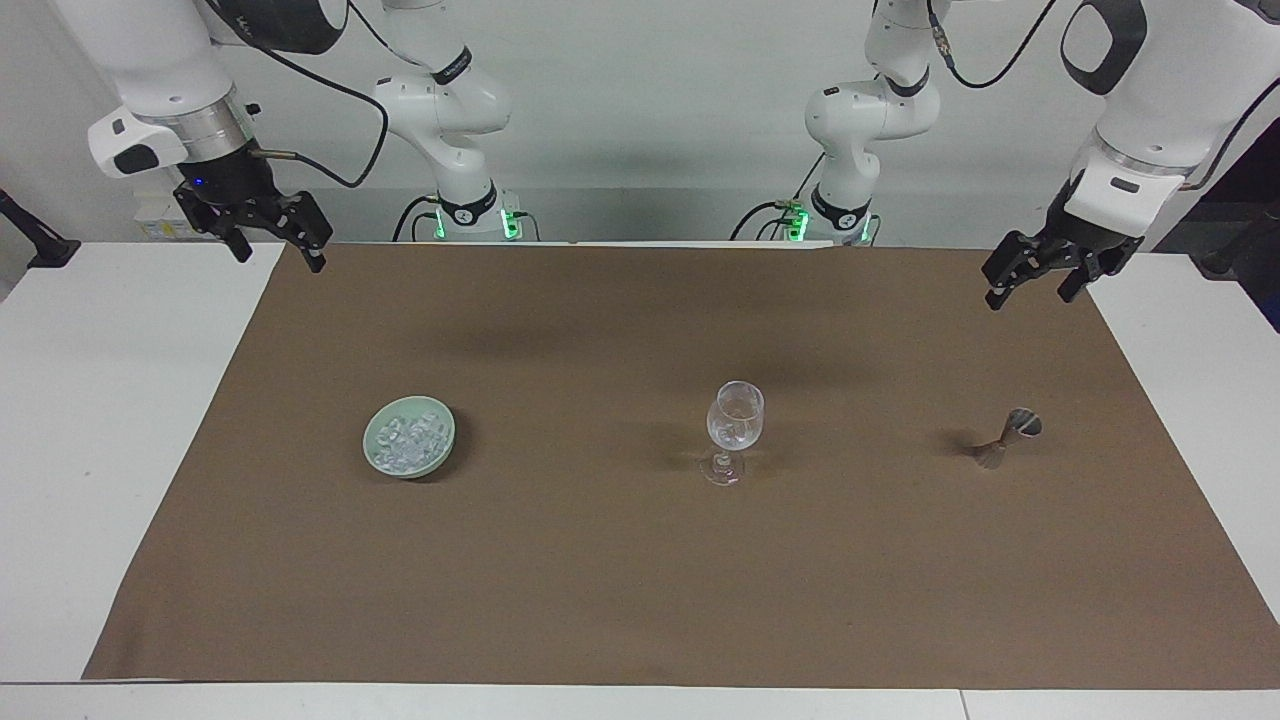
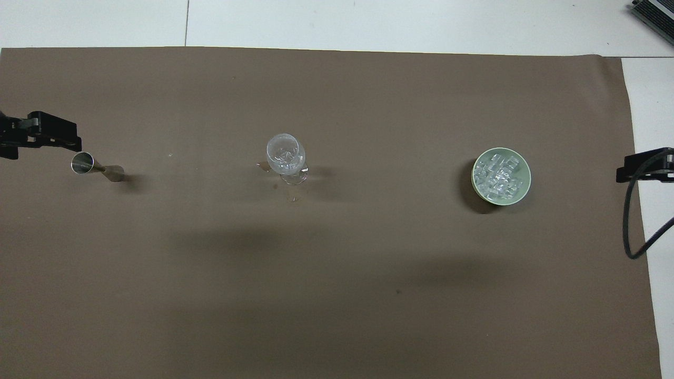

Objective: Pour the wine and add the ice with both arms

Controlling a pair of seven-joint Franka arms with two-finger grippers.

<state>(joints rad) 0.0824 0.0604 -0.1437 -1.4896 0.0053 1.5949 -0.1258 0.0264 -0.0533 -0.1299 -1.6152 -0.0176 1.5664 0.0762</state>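
A: Facing view, grippers?
B: Left gripper [image 1: 1030,285] and right gripper [image 1: 275,248] both spread wide, empty, raised over mat corners.
A: Ice [image 1: 410,441]?
B: In green bowl [image 1: 378,451] (well apart from the right gripper); some in glass [image 1: 735,420].

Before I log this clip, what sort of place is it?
Most likely a robotics lab test bench, not a bar: two white arms mounted at a white table, a plain brown mat, and only a stemmed glass, a metal jigger and a bowl of ice.
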